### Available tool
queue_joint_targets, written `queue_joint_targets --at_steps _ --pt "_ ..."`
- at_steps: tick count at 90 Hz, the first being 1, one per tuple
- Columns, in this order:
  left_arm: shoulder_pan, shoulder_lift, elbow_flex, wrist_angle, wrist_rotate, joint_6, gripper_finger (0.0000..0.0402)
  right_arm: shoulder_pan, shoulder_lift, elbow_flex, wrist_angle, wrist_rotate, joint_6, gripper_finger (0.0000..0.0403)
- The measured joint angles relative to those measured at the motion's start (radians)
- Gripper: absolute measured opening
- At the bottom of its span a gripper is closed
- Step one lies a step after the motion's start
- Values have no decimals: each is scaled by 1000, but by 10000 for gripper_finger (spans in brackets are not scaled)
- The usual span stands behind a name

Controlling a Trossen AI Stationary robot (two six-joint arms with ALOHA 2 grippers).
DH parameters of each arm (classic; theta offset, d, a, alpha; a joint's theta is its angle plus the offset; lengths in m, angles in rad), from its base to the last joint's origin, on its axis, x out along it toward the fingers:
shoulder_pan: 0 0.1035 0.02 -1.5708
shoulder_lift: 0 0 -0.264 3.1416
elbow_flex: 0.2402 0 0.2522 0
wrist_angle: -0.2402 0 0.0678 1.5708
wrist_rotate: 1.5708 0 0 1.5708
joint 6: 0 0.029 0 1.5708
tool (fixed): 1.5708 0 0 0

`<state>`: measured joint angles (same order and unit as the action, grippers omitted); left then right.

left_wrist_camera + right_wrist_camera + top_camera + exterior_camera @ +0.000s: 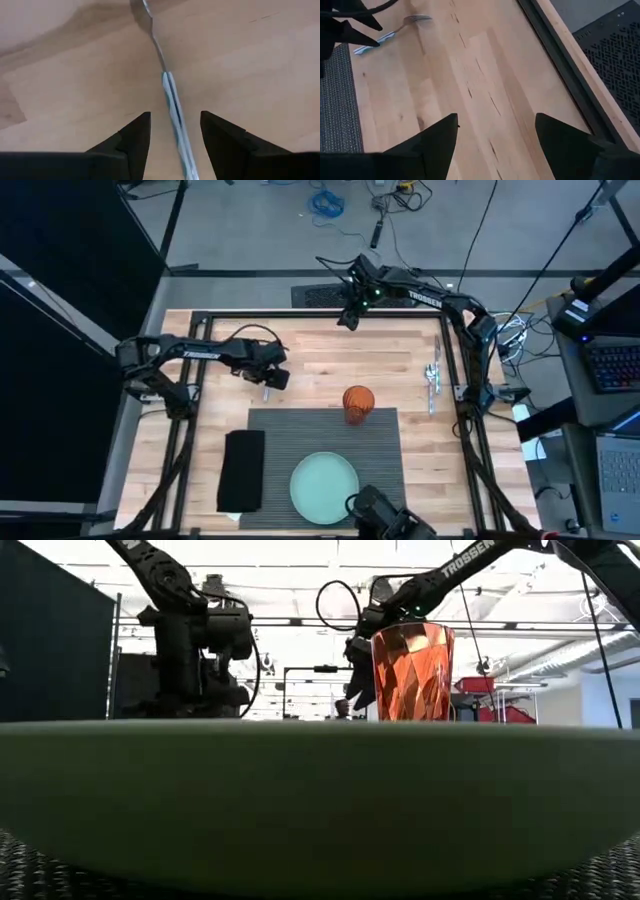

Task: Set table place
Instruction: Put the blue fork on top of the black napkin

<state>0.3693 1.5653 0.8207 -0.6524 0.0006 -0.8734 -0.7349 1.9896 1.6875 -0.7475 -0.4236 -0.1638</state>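
Your left gripper (172, 131) hangs low over the bare wood, fingers spread wide with a fork (170, 100) lying between them, not gripped. Your right gripper (495, 137) waits at the far edge of the table, also wide open and holding nothing.

One placemat (385, 445) lies at the near middle of the table: dark grey, rectangular, finely ribbed. On it you have one pale green plate (325, 488) at the near edge and one faceted orange cup (358, 404) upright at the far edge. One black napkin (242, 470) lies across the mat's left edge. More cutlery (432, 380) lies on the wood at the right; its count can't be told.
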Motion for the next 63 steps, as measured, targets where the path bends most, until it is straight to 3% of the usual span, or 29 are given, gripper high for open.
queue_joint_targets --at_steps 46,63 --pt "-23 41 3 19 17 19 155 0 0 0 -13 1 26 254" --pt "-22 41 2 11 13 26 106 1 0 0 -13 2 35 254"
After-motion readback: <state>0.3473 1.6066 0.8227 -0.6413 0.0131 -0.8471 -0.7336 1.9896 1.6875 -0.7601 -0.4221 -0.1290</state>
